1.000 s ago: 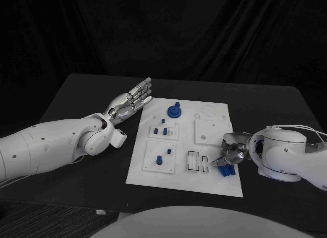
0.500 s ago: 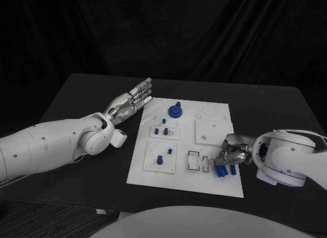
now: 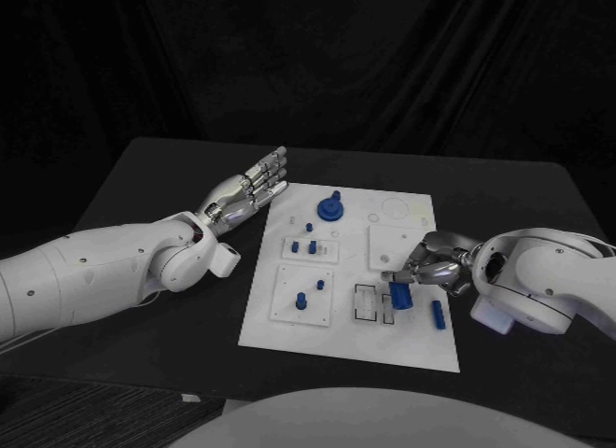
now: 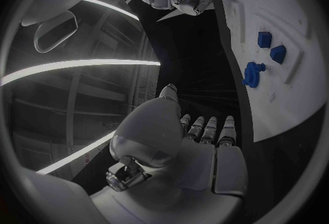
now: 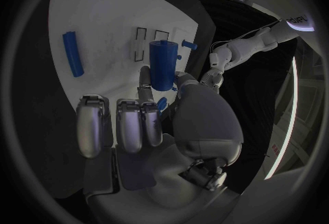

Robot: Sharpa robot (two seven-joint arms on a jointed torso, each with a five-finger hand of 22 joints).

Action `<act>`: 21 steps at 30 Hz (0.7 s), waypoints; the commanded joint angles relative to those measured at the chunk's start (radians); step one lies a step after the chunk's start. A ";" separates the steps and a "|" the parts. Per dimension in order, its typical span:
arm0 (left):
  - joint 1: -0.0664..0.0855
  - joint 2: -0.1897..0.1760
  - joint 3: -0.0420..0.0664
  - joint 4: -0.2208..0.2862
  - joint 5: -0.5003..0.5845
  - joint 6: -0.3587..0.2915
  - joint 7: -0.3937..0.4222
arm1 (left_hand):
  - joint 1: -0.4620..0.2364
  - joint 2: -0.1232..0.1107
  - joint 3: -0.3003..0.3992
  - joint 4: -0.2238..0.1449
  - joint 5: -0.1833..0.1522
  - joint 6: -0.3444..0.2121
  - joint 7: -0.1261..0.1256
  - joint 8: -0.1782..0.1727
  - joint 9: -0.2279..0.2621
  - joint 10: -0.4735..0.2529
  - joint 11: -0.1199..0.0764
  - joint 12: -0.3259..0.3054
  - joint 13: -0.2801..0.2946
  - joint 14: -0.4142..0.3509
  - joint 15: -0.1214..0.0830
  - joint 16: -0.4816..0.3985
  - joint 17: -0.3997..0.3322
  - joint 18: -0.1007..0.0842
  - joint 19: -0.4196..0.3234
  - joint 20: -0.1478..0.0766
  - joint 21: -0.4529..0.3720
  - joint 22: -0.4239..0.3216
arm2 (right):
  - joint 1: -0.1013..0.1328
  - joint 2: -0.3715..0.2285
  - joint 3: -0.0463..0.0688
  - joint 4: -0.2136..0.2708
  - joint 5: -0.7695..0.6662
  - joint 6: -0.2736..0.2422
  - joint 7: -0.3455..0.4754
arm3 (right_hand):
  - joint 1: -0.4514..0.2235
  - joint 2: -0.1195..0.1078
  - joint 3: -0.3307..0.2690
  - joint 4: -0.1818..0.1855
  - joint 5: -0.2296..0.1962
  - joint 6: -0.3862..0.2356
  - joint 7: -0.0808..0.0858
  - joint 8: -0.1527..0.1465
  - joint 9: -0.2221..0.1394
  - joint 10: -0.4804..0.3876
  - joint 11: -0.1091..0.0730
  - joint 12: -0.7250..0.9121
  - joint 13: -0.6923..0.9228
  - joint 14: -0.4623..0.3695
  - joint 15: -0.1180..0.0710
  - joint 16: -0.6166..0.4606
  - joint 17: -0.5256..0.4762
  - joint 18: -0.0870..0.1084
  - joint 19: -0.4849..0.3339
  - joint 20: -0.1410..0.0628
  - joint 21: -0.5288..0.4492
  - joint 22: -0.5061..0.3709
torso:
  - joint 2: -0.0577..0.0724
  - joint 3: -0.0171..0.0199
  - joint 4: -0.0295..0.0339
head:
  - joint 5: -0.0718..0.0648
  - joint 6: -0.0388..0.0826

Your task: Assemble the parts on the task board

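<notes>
While the right hand (image 3: 436, 271) hangs over the right side of the task board (image 3: 356, 345), it pinches a blue cylinder (image 3: 402, 296) between its thumb and a finger, the piece standing roughly upright just above the two narrow black-outlined rectangular slots (image 3: 375, 304); in the right wrist view the same cylinder (image 5: 163, 63) sits at the fingertips with the other fingers (image 5: 92, 125) loosely curled beside it. Just to the right of the held piece a slim blue bar (image 3: 438, 316) lies flat on the bare white plate, apart from the hand. Further left on the board, a raised square block (image 3: 302, 297) carries two blue pegs (image 3: 301, 301) standing in it, and the smaller block (image 3: 310, 248) beyond it holds two short blue pegs side by side. At the far end of the board a round blue knob-like part (image 3: 331, 207) sits on the plate, and a plain white square block (image 3: 396, 247) lies between it and the right hand. The left hand (image 3: 247, 193) is held off the board's far left corner above the black table (image 3: 147, 177), fingers straight and close together, holding nothing; the left wrist view shows its fingers (image 4: 209, 130) extended flat beside the board's edge.
</notes>
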 commanded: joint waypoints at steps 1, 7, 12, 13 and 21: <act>-0.001 0.001 0.001 0.002 0.000 0.008 0.030 | 0.008 -0.001 0.000 0.004 0.001 0.000 0.002 0.001 0.000 0.000 -0.001 -0.003 -0.002 0.001 0.007 -0.004 -0.001 0.010 -0.001 0.005 -0.006 -0.001 | 0.002 0.002 0.000 -0.002 0.043 -0.042 0.020 | 0.030 0.036 0.139 -0.135 -0.003 0.023 -0.019 0.004 0.002 0.104 -0.005 0.003 0.263 0.086 -0.007 -0.005 0.144 0.011 0.059 -0.007 -0.006 0.229 | -0.001 0.0000 0.0003 | -0.003 0.000; -0.001 0.002 0.001 0.002 0.000 0.012 0.026 | 0.008 0.000 0.001 0.005 0.003 0.001 0.005 0.002 0.001 0.000 -0.002 -0.003 -0.002 0.001 0.007 -0.004 -0.001 0.010 -0.001 0.005 -0.006 -0.001 | 0.000 0.012 -0.001 -0.005 0.044 -0.061 0.016 | 0.025 0.034 0.141 -0.138 -0.033 0.016 -0.018 0.005 0.009 0.104 -0.004 0.003 0.263 0.084 -0.007 -0.007 0.138 0.011 0.058 -0.007 -0.009 0.227 | -0.001 -0.0020 -0.0018 | -0.006 0.000; -0.002 0.004 0.001 0.003 0.000 0.017 0.023 | 0.009 0.001 0.001 0.005 0.004 0.001 0.007 0.002 0.001 0.000 -0.003 -0.003 -0.002 0.001 0.009 -0.004 -0.001 0.011 -0.001 0.006 -0.006 -0.001 | -0.014 0.031 -0.001 -0.014 0.038 -0.079 0.007 | 0.011 0.035 0.138 -0.135 -0.101 0.002 -0.014 0.002 0.019 0.104 -0.002 0.003 0.263 0.082 -0.004 -0.012 0.125 0.014 0.053 -0.006 -0.018 0.224 | -0.002 -0.0013 -0.0019 | -0.007 0.000; -0.002 0.004 0.001 0.004 0.000 0.017 0.023 | 0.009 0.001 0.001 0.005 0.004 0.001 0.007 0.002 0.001 0.000 -0.003 -0.003 -0.002 0.001 0.009 -0.004 -0.001 0.011 -0.001 0.006 -0.006 -0.001 | -0.017 0.034 -0.001 -0.015 0.036 -0.079 0.005 | 0.007 0.036 0.135 -0.133 -0.128 0.000 -0.013 0.003 0.022 0.104 -0.001 0.003 0.263 0.082 -0.003 -0.013 0.124 0.014 0.053 -0.005 -0.020 0.224 | -0.001 -0.0013 -0.0016 | -0.007 0.000; -0.002 0.003 0.001 0.006 0.000 0.022 0.018 | 0.011 0.003 0.003 0.004 0.007 0.003 0.012 0.002 0.001 0.000 -0.002 -0.003 -0.002 0.001 0.011 -0.004 -0.001 0.011 -0.001 0.008 -0.006 -0.001 | -0.031 0.069 -0.001 -0.030 0.020 -0.062 -0.018 | -0.019 0.041 0.116 -0.116 -0.229 -0.009 -0.008 0.000 0.030 0.104 0.003 0.003 0.263 0.082 0.000 -0.014 0.121 0.014 0.052 -0.002 -0.022 0.223 | -0.001 0.0002 0.0002 | -0.005 0.000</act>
